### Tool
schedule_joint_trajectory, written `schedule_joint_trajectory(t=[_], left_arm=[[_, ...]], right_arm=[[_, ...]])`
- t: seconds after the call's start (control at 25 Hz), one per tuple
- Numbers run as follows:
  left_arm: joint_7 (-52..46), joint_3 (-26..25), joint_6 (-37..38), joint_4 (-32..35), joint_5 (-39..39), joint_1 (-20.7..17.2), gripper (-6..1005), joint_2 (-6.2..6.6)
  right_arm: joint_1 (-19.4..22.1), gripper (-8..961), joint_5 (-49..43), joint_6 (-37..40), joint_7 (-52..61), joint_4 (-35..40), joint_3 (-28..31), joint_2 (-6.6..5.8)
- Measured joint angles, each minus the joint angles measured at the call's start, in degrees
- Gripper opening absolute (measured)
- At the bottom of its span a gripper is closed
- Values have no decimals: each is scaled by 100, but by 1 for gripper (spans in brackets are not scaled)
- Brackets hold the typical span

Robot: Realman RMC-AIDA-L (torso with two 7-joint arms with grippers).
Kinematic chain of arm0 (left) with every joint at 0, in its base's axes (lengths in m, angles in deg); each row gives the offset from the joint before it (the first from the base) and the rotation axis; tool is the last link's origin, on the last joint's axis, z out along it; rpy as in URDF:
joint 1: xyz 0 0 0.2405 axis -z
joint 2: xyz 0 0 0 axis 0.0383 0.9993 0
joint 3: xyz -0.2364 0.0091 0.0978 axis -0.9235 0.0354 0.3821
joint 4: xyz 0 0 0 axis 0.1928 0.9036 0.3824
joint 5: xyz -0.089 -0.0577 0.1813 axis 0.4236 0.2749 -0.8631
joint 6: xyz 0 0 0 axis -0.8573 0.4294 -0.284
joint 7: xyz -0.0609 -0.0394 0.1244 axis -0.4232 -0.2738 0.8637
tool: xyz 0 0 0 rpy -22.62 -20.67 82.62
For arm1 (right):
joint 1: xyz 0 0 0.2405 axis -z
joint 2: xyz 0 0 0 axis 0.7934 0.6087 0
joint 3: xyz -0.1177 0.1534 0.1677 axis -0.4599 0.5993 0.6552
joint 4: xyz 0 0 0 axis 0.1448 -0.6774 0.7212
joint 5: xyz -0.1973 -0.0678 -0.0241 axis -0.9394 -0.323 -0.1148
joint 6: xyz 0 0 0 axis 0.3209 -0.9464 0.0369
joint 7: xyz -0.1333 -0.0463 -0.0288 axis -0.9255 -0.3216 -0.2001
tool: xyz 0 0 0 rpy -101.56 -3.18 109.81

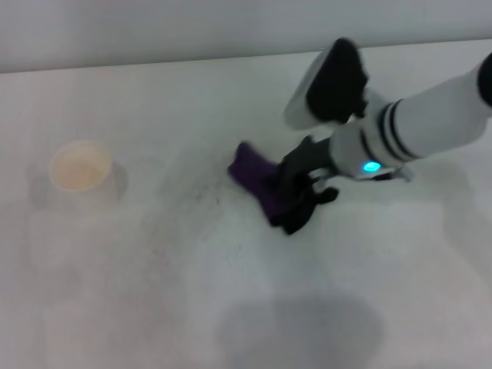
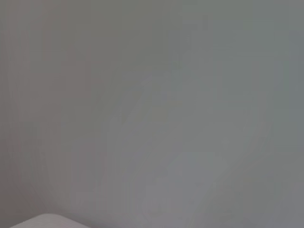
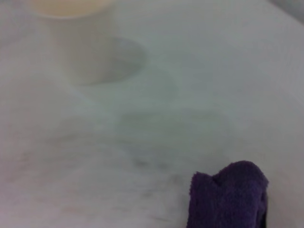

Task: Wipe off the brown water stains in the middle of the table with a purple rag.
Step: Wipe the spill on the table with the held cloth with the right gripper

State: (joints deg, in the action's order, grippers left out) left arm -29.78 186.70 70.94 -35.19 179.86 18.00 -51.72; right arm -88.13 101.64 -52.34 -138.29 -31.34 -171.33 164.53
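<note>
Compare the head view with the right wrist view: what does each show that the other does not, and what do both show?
Only the head view shows the right arm reaching in, its claw down on the rag near the middle of the table, with faint grey speckles beside the rag. Only the right wrist view shows the cup's side wall close up. Both show the purple rag, the cup with pale liquid, and the white table. No clear brown stain shows in either. The left claw appears in neither.
</note>
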Motion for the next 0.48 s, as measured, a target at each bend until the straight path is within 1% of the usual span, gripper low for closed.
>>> schedule_joint_trajectory(t=[0.12, 0.24, 0.36, 0.4, 0.44, 0.48], left_arm=[[-3, -2, 1, -8, 0, 11, 876, 11], [-10, -1, 1, -32, 17, 32, 876, 16], [-12, -2, 1, -42, 32, 67, 876, 17], [-12, -1, 1, -39, 32, 73, 876, 17], [-12, -2, 1, -39, 32, 78, 876, 17], [-13, -1, 1, -41, 32, 80, 876, 17]], right_arm=[[-8, 105, -67, -23, -40, -153, 447, 0], [-19, 107, -38, -144, -82, -117, 404, 30], [-111, 113, 171, -320, -125, -33, -74, 62], [-237, 115, 454, -406, -134, 14, -542, 63], [-237, 117, 454, -406, -134, 14, -542, 63], [-286, 118, 572, -429, -134, 55, -743, 60]])
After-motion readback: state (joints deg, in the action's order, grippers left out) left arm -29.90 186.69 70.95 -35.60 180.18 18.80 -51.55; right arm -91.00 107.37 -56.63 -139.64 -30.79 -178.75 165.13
